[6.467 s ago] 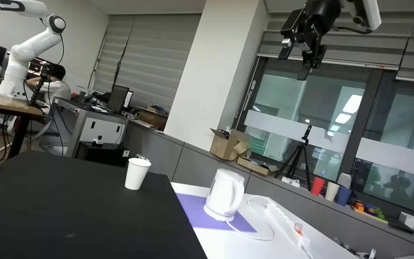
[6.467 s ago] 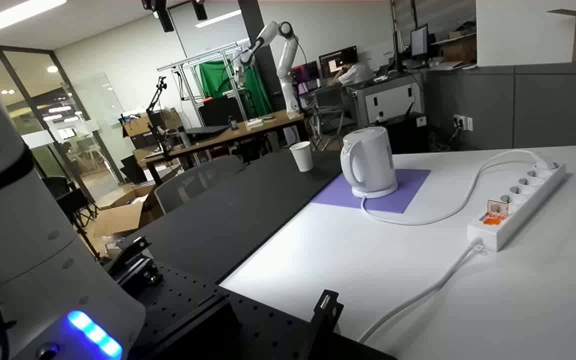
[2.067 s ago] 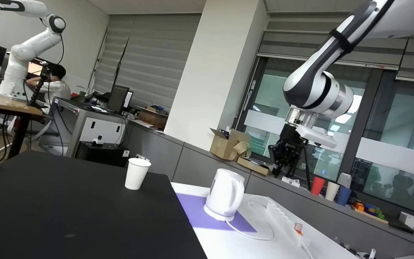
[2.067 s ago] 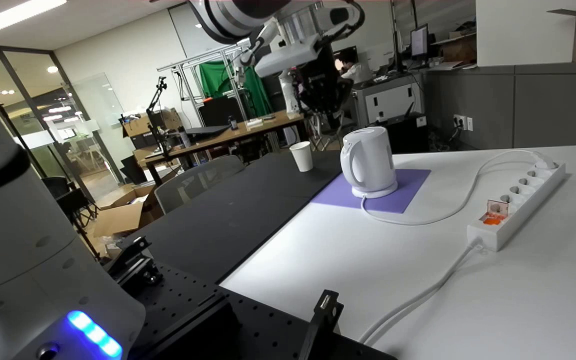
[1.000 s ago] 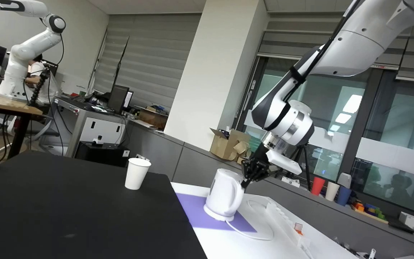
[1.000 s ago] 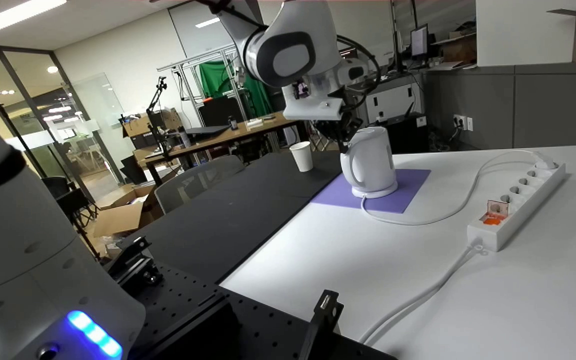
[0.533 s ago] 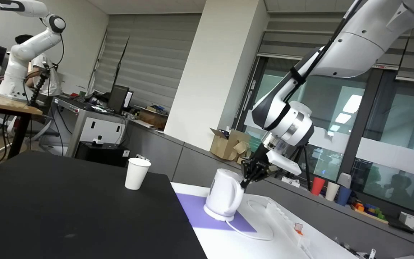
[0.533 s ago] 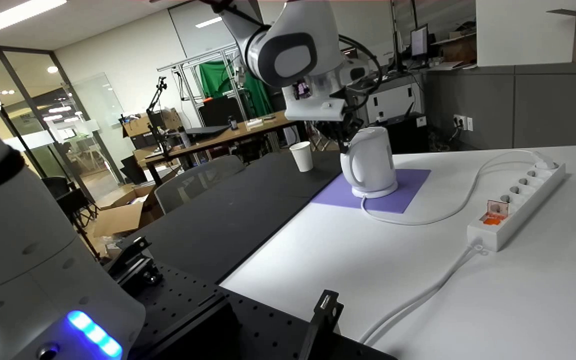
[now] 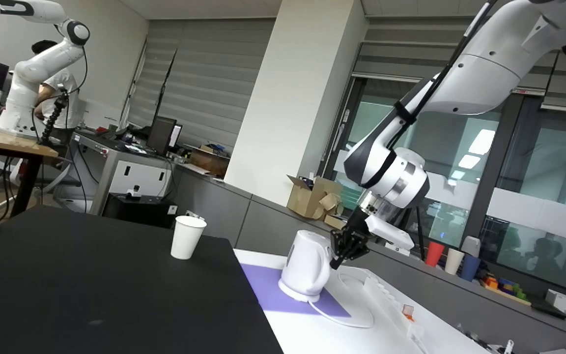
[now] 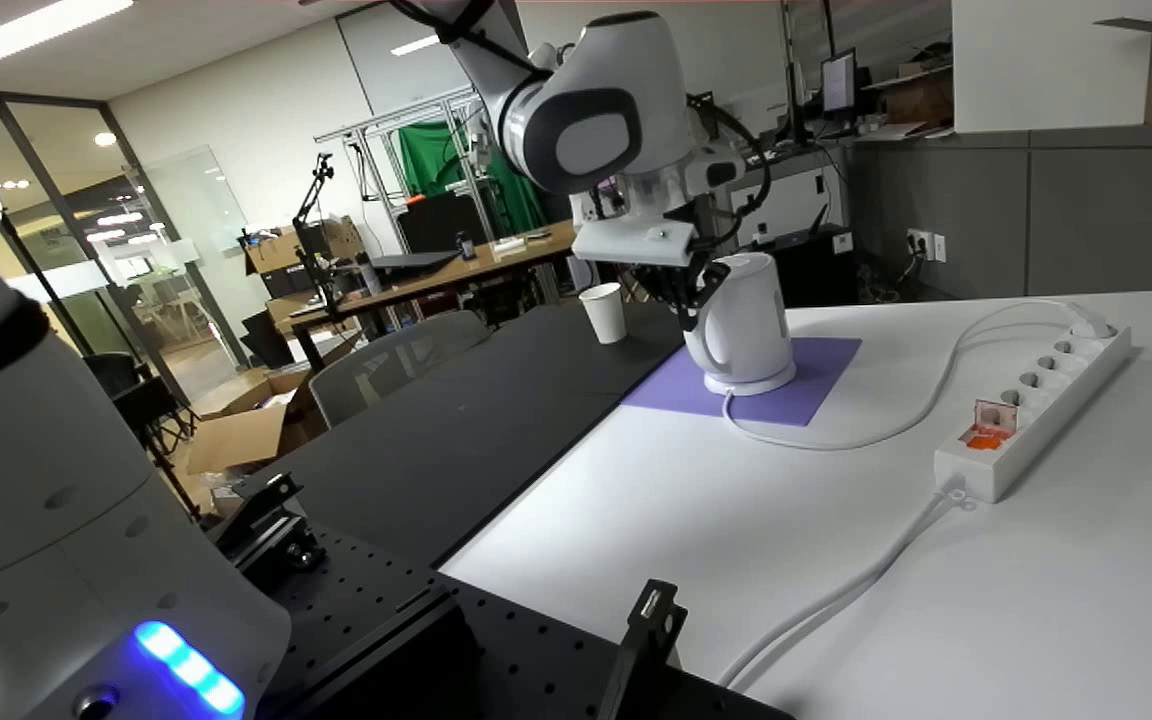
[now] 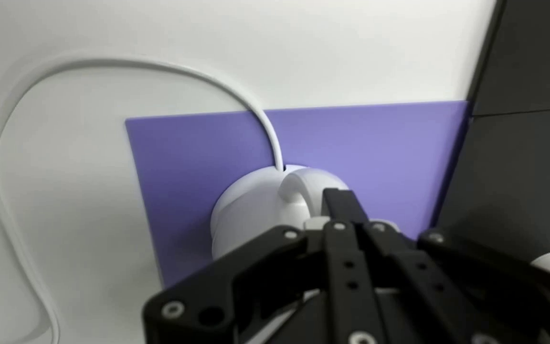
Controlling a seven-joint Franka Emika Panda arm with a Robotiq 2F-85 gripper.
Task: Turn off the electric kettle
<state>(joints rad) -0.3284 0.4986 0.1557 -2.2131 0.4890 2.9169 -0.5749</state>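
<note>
Electric kettle, white and upright, stands on its round base just below and beside the end effector, on a purple mat that lies on the white tabletop. The white arm slants in from above, and the end effector points down at the upper part of the kettle's handle. Its fingers are drawn together, lying side by side. Whether the tips touch the handle is hard to say: in the wrist view the end effector itself hides much of the kettle's upper part, and in both exterior views the tips sit at the handle's outline or very near it.

Ahead of the end effector in the wrist view, a white cord leaves the base, crosses the mat and bends in a wide curve over the white tabletop. An exterior view shows it running to a white power strip, well to the right of the end effector and past the kettle. The plug sits in the socket at one end of the strip; a reddish flap stands up at the opposite end.

To the left of the end effector in both exterior views, a white cup stands upright on the black tabletop, apart from the kettle. Behind the end effector and to its right, in an exterior view, a red cup, a cream cup and a blue cup stand in a row.
</note>
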